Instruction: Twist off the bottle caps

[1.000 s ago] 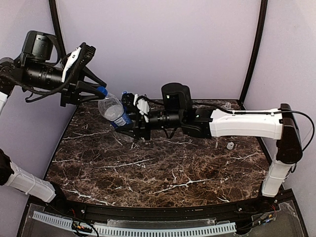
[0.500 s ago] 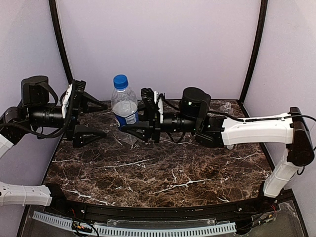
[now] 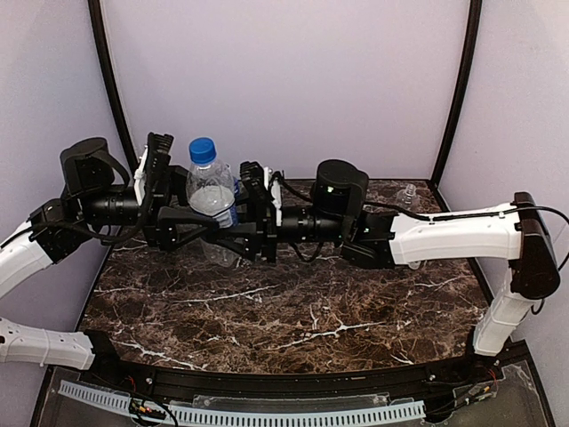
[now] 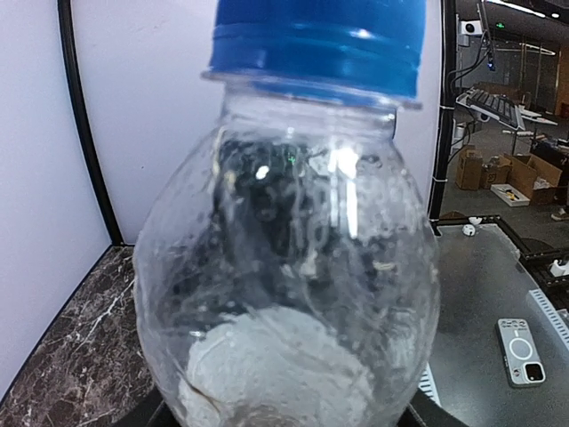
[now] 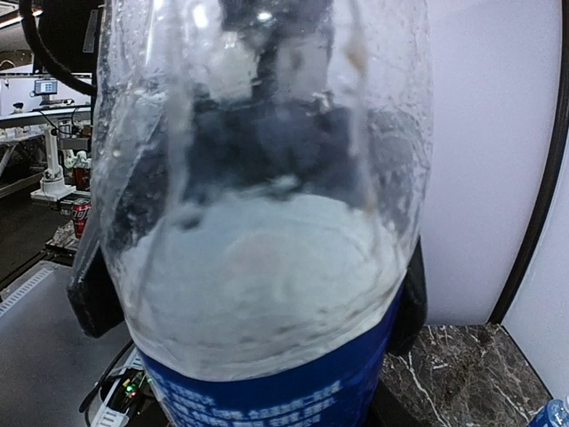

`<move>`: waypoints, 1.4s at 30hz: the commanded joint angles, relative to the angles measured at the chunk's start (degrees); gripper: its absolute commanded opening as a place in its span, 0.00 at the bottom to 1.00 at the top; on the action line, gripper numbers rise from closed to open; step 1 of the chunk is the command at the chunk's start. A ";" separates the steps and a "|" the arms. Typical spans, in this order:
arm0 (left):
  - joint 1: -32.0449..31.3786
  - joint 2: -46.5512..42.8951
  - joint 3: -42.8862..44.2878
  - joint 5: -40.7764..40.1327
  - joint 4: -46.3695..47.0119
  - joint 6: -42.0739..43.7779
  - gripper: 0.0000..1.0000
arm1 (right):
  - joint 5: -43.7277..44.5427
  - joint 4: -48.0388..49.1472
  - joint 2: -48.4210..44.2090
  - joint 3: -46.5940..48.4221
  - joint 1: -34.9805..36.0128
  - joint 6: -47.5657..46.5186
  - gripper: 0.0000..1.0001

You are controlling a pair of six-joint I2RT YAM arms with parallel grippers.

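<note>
A clear bottle [image 3: 212,189] with a blue label and a blue cap [image 3: 203,149] stands upright in the air over the table's back left. My right gripper [image 3: 233,224] is shut on its lower body from the right; the label [image 5: 284,396] fills the bottom of the right wrist view. My left gripper [image 3: 197,226] is open, its fingers either side of the bottle from the left. The bottle [image 4: 284,267] fills the left wrist view, with the cap [image 4: 316,44] still on at the top. The white caps are out of view.
A small clear bottle [image 3: 409,191] lies at the table's back right corner. A clear plastic piece [image 3: 220,256] shows on the marble under the grippers. A blue-topped thing [image 5: 556,414] lies at the lower right of the right wrist view. Purple walls close three sides.
The left gripper left the cap, dropped, then moved right to straddle the bottle. The right gripper turned the bottle from tilted to upright and shifted it slightly left.
</note>
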 commanded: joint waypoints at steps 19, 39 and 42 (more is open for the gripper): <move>-1.00 -2.25 -2.07 -22.44 -5.25 16.93 0.37 | 18.10 -36.83 -16.99 4.19 2.11 -1.31 0.92; -1.85 -1.07 -3.41 -33.86 -5.39 26.78 0.33 | 51.05 -48.28 -0.04 33.80 9.89 4.53 0.48; -1.92 -1.08 -3.22 -33.75 -5.40 26.83 0.33 | 50.71 -48.01 0.21 33.56 9.89 4.26 0.38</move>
